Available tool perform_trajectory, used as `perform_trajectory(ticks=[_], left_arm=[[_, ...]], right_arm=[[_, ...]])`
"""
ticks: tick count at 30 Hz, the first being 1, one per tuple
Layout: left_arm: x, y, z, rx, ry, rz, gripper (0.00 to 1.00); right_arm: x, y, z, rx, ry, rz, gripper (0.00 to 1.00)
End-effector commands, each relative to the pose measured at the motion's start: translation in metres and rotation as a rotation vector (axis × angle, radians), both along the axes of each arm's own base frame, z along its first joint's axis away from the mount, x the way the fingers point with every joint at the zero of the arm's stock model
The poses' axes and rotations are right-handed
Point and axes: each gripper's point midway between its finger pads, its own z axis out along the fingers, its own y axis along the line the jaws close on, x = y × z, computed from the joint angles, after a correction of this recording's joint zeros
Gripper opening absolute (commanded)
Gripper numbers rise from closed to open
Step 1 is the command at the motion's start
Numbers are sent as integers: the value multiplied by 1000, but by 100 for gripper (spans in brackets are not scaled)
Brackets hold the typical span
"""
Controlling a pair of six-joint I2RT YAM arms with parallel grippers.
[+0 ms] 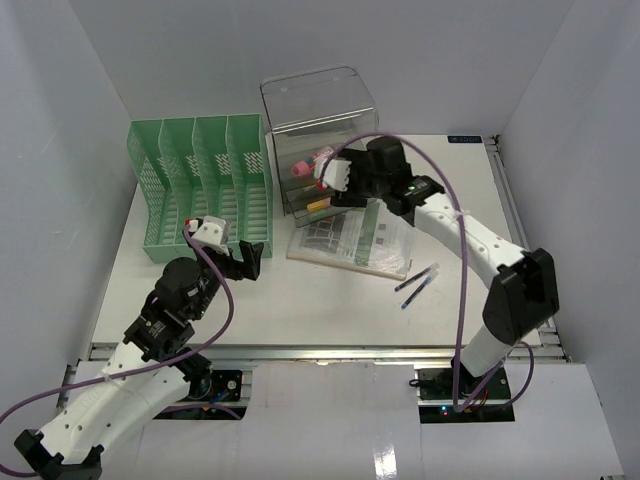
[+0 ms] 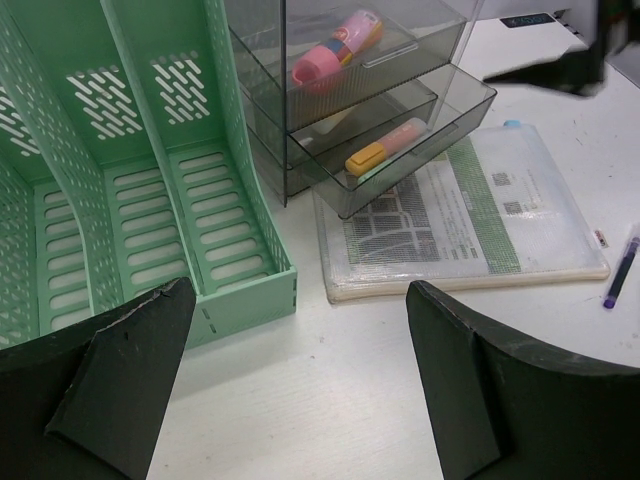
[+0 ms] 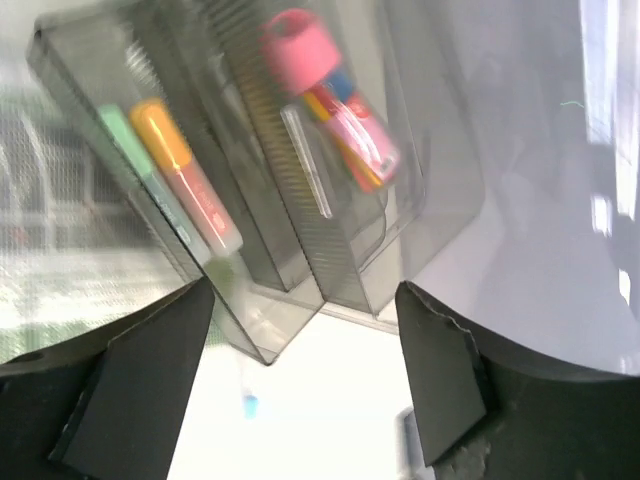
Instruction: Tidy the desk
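Note:
The white desk (image 1: 300, 300) holds a clear grey drawer box (image 1: 318, 110) with two drawers pulled out. A pink-capped stick (image 1: 310, 162) lies in the upper drawer and an orange highlighter (image 1: 316, 205) in the lower one. My right gripper (image 1: 335, 192) hovers open and empty just in front of the drawers; its wrist view shows the stick (image 3: 330, 90) and the highlighter (image 3: 185, 175) beyond the open gripper (image 3: 305, 290). My left gripper (image 1: 245, 258) is open and empty above bare desk (image 2: 330, 380), near the front corner of the green rack (image 2: 120, 180).
A green mesh file rack (image 1: 200, 180) stands at the back left. A clear pouch of papers (image 1: 360, 240) lies in front of the drawer box, partly under the lower drawer. Two pens (image 1: 417, 280) lie to its right. White walls enclose the desk.

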Motion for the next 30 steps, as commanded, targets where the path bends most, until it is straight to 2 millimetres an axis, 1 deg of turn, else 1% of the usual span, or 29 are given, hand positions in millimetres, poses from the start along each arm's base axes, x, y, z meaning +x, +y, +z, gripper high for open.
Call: perform_trajectory(ticks=[1,3,4,5,6,7,8,9,11,12,13,15,16,18,19,21,24,27,30], left_arm=[[-4,-20,-4,-4,2,-110,98],[-4,-30,-10,8,25,-158,98],[-4,-34,-13,16,39,-177,98],[-4,-37,-14,19,46,-187,98],[-4,-38,-16,22,51,-196,98],[-4,-39,-17,23,54,-201,98],[-4,-39,-17,23,54,-202,98],[-5,-39,-16,20,49,-201,98],[-6,-37,-13,13,36,-198,98],[-6,-37,-14,14,34,-196,98],[-6,-37,-13,14,31,-196,98],[-6,-35,-13,16,30,-190,98],[-6,-36,-14,19,32,-190,98],[-5,-35,-15,22,35,-189,98],[-5,-35,-15,22,35,-189,98],[-5,-35,-14,21,33,-189,98],[-6,-35,-14,21,31,-190,98],[-6,-35,-12,18,26,-189,98],[-6,-34,-12,18,24,-188,98]], right_arm=[[15,-80,7,371,280,-379,78],[24,-108,-9,517,438,-516,68],[32,-127,-20,587,509,-628,61],[39,-140,-31,627,557,-735,60],[46,-152,-41,664,598,-842,60],[51,-163,-56,692,650,-950,62],[52,-171,-74,710,710,-1054,66],[56,-175,-83,729,753,-1122,70],[71,-179,-94,762,818,-1205,80],[73,-179,-98,796,869,-1246,82],[83,-181,-94,832,880,-1261,83],[92,-182,-112,865,944,-1330,83],[101,-184,-110,890,941,-1341,83],[111,-187,-125,889,945,-1389,83],[113,-187,-124,894,941,-1391,82],[116,-190,-141,875,945,-1428,81],[114,-189,-160,850,977,-1445,76],[109,-189,-174,828,1002,-1459,71],[102,-190,-185,804,1018,-1479,69]])
